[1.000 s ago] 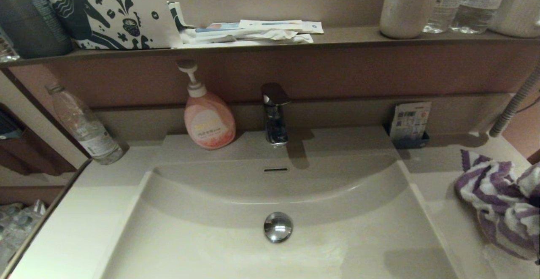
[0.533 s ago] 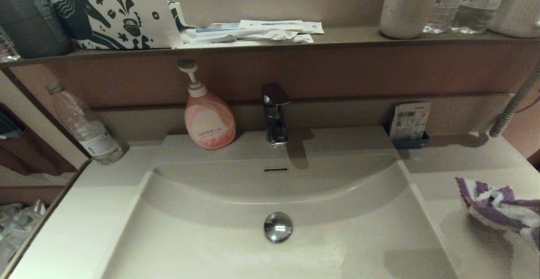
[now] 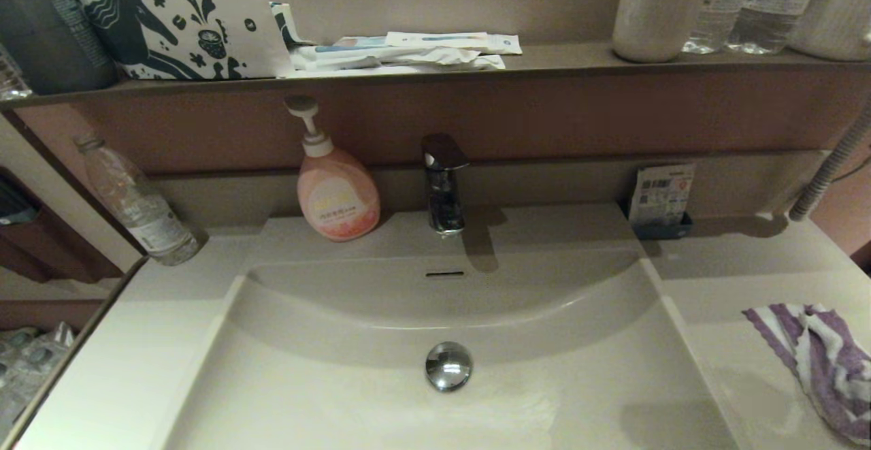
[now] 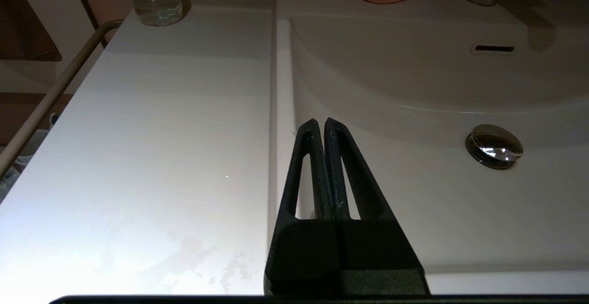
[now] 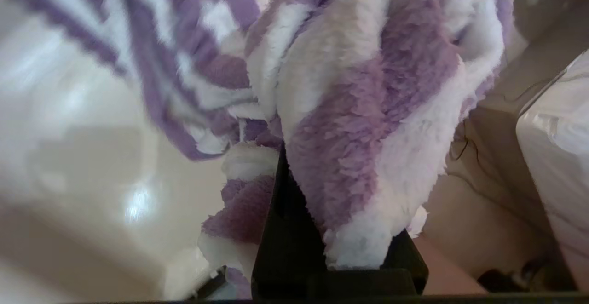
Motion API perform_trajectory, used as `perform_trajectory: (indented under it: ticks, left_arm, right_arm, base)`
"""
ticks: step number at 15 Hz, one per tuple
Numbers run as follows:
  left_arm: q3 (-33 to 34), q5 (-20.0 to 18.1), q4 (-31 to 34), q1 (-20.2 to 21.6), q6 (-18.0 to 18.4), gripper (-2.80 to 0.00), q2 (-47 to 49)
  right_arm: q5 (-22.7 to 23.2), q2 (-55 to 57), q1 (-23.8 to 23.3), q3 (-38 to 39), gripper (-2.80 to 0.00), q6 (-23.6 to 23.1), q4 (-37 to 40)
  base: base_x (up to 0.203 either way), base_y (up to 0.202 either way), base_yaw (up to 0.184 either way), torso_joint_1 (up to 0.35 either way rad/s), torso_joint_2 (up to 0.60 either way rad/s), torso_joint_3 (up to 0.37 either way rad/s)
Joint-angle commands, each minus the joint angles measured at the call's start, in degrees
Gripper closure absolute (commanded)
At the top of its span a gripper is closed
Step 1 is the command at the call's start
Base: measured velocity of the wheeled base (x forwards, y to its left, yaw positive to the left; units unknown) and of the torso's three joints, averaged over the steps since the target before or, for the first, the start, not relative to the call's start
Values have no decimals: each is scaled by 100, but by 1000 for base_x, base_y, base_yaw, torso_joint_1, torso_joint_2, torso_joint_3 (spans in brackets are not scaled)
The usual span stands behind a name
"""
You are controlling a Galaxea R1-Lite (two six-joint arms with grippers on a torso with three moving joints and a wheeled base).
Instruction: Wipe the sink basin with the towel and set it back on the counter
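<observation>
From the head view, the sink basin [image 3: 449, 341] lies bare in the middle, its chrome drain stopper [image 3: 448, 365] sitting below the overflow slot. The towel [image 3: 816, 361], purple and white striped, rests bunched on the counter [image 3: 721, 286] at the robot's right, well apart from the stopper and running out of the picture's edge. A pink soap bottle [image 3: 337, 198] and the faucet [image 3: 444, 184] stand behind the basin. Neither arm shows here.

In the left wrist view, the left gripper [image 4: 320, 127] hangs over the basin's left rim with its fingers pressed together and nothing between them; it looks parked.

In the right wrist view, the right gripper [image 5: 331, 230] sits buried in the towel's pile, the fleece draping over its dark fingers. The cloth appears pinched between them, so I judge it clenched on the towel.

The towel looks light, soft and limp. It will sag and trail from any hold, so a thick fold in the bunched middle seems the best place to grip, not a thin edge.
</observation>
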Motion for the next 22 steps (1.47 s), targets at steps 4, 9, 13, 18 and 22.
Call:
perform_trajectory:
  ticks: [4,9,13,18,22]
  left_arm:
    - [0,-2,1,2,-4,0,1]
    - [0,-2,-7,2,-4,0,1]
    - [0,-2,-7,2,-4,0,1]
    - [0,-2,1,2,-4,0,1]
    - [0,-2,-7,2,-4,0,1]
  right_arm:
    - [-40,735,-8,173,0,366,-120]
    - [-197,870,-108,-295,-280,377,-543]
    - [41,731,31,-1188,-280,386,212]
    - [702,159,352,-866,0,331,238]
    - [1697,-1269,801,-830,0,-161,818]
  base:
    - [0,0,0,0,0,0]
    - [0,0,0,0,0,0]
    - [0,0,0,0,0,0]
    - [0,0,0,0,0,0]
    - [0,0,0,0,0,0]
